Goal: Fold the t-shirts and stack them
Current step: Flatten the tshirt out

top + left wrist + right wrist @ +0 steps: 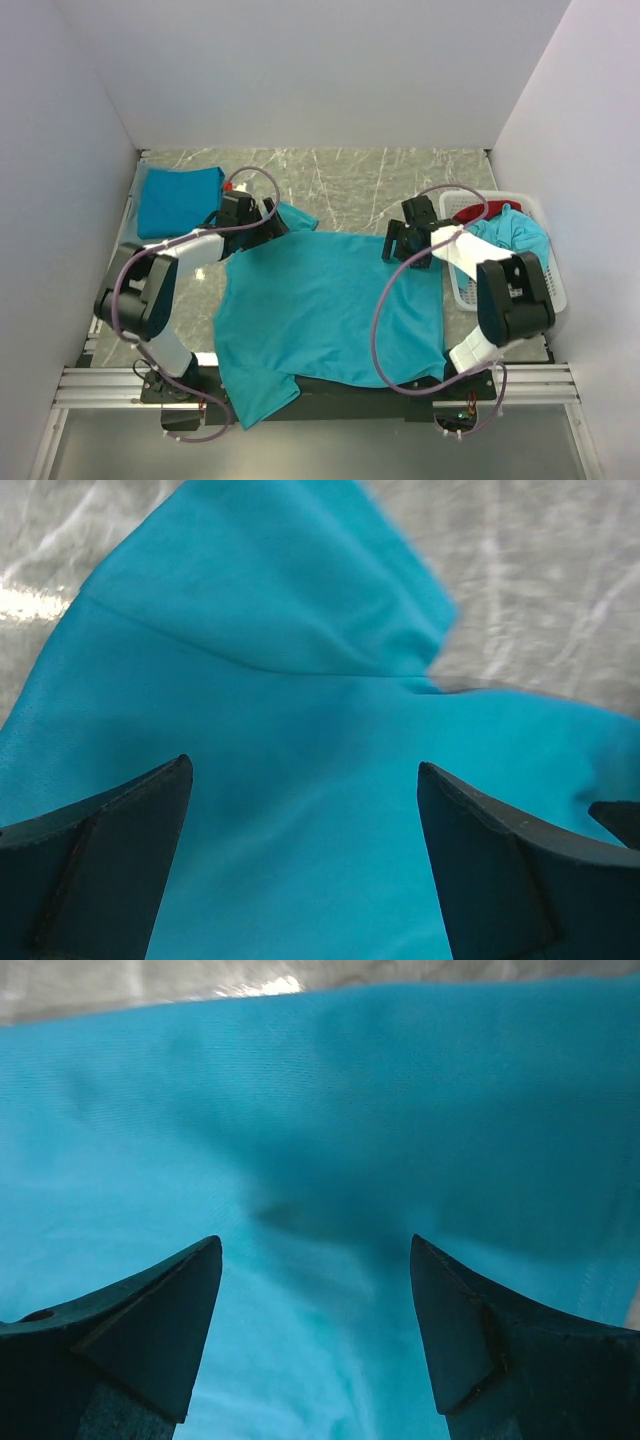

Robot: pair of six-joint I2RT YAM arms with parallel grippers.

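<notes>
A teal t-shirt (330, 310) lies spread across the middle of the marbled tabletop (350, 180), with one part hanging over the near edge. The left fingers (100, 870) stand wide apart over the seam of its far-left sleeve, gripping nothing. The right fingers (130, 1340) are likewise spread wide above the cloth near its far-right corner, and they too are empty. A second t-shirt (180, 200) sits folded in the far-left corner. At the right edge, a white basket (462, 292) holds another teal shirt (520, 238) and a red garment (482, 211).
</notes>
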